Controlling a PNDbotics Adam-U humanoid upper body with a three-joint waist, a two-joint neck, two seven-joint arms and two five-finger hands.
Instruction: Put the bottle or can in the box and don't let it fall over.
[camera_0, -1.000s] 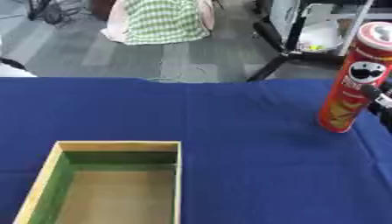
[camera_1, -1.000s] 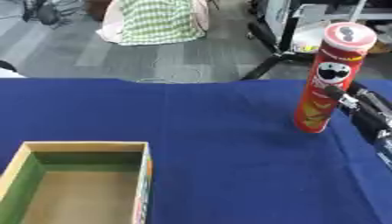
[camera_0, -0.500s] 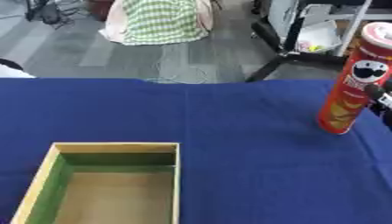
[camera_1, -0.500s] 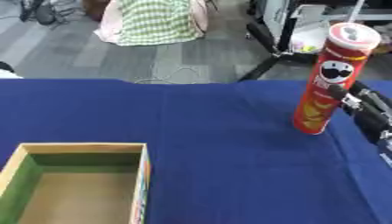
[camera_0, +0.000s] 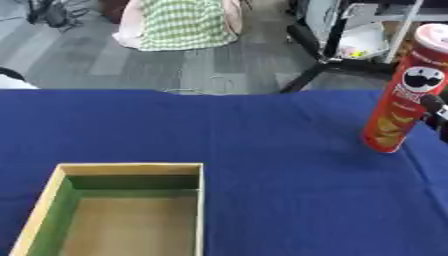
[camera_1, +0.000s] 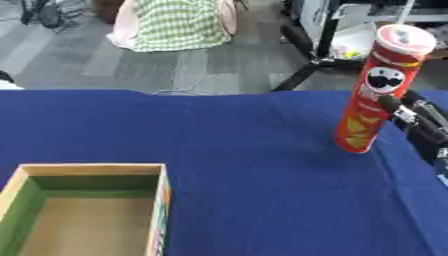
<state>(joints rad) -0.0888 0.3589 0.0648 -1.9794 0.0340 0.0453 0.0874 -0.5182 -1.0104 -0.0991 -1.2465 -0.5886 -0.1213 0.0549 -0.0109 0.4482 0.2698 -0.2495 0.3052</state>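
A tall red chips can (camera_1: 372, 95) with a pale lid stands on its base on the blue tablecloth (camera_0: 262, 130), at the right. My right hand (camera_1: 418, 121) comes in from the right edge with its black fingers (camera_1: 394, 106) stretched out against the can's right side at mid height, and nothing is curled round the can. The open wooden box (camera_0: 131, 169), green on its inner walls, lies at the lower left with nothing in it, well away from the can. My left hand shows in neither view.
The table's far edge runs just behind the can. Beyond it, on the grey floor, are a green-checked cloth (camera_0: 184, 22) and a black stand's legs (camera_0: 319, 55). Bare blue cloth lies between can and box.
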